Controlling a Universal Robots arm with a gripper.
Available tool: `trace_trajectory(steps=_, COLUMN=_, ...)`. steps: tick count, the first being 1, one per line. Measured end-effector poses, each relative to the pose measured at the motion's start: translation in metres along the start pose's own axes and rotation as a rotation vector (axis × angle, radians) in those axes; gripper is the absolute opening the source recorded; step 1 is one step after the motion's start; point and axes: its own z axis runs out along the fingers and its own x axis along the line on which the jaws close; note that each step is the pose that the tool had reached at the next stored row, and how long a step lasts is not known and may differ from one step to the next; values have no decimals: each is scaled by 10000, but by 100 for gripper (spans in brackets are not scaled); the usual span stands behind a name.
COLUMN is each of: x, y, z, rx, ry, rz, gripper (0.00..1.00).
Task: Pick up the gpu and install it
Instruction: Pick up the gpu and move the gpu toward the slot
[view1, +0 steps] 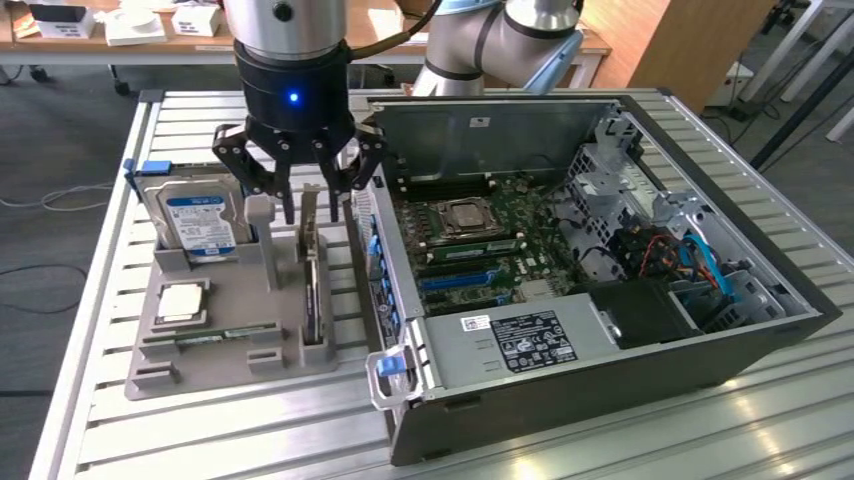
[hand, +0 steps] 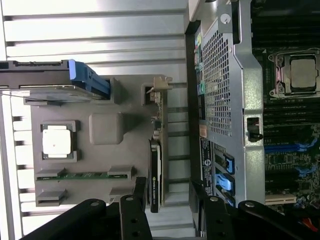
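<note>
- underneath, a slatted metal table (view1: 80, 400) bears a grey holder (view1: 220, 345) and open pc case (view1: 601, 400); desk (view1: 160, 45) behind.
- gripper (view1: 302, 195) splayed wide over the upright gpu (view1: 311, 270) in that holder.
- wrist view: gpu's (hand: 156, 175) top edge.

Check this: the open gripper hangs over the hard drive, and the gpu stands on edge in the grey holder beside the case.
One thing is wrong: the gripper hangs over the gpu, not the hard drive, as the exterior view shows. The rest holds: jaws open, gpu on edge in the holder beside the case.
</note>
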Motion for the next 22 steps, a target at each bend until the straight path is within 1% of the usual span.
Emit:
trace_trajectory(steps=2, x=1, y=0, z=14, rx=-4, ry=-4, rz=1, gripper=47)
trace_trajectory(steps=15, x=12, y=-7, z=245, rx=-2, ry=-2, rz=0, gripper=47)
trace_trajectory(steps=22, x=16, y=-9, z=336, rx=-1, ry=-2, rz=0, gripper=47)
